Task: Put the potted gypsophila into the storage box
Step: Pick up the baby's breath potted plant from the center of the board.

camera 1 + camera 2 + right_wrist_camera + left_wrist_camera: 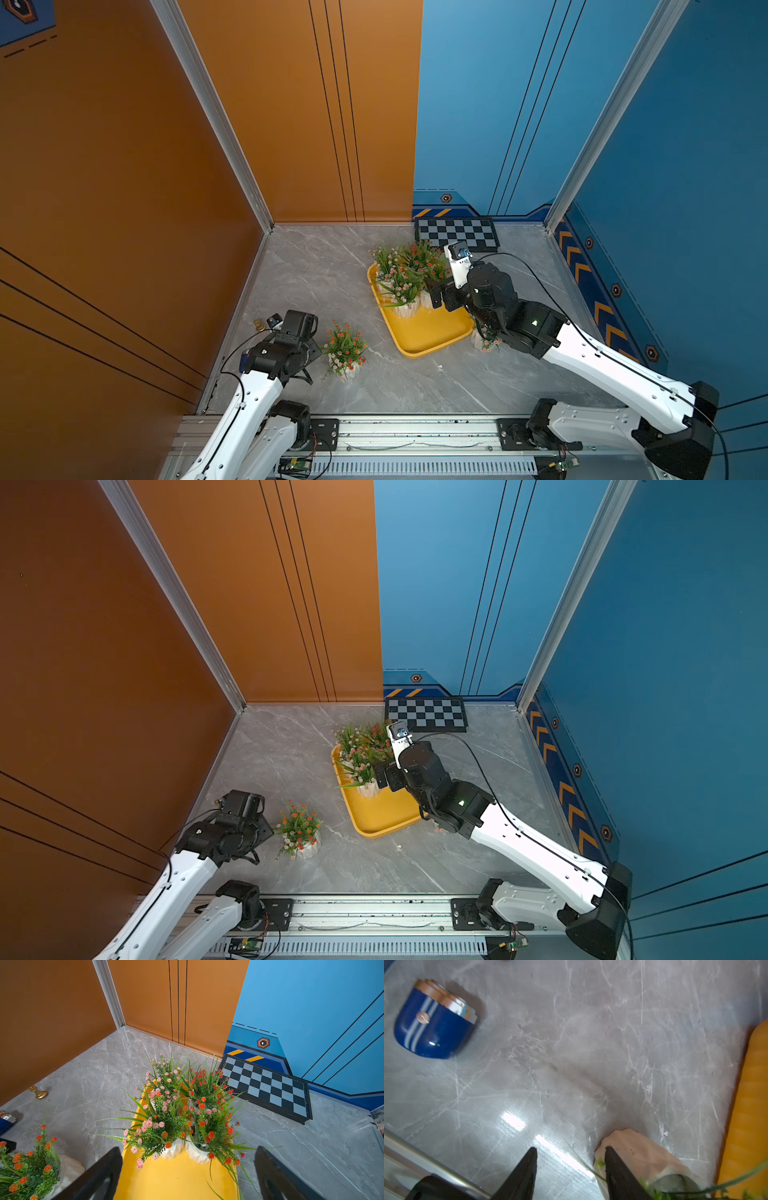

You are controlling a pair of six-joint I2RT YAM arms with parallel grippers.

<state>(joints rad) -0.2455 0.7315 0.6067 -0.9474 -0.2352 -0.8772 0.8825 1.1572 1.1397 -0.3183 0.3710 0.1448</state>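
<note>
One pot (485, 341) is half hidden under the right arm (582, 353) beside the tray (428, 332); four pots (178, 1118) stand in it. Wrist views show the left gripper (570, 1149) spread beside a loose pot (639, 1153), the right gripper (187, 1148) spread wide.

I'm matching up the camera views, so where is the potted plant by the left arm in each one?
Both top views: potted gypsophila on the table, between left gripper and storage box.
Left wrist: its white pot beside one finger, outside the jaws.
Right wrist: orange-flowered, beside the storage box.
Shared landmark: the yellow storage box.
</note>
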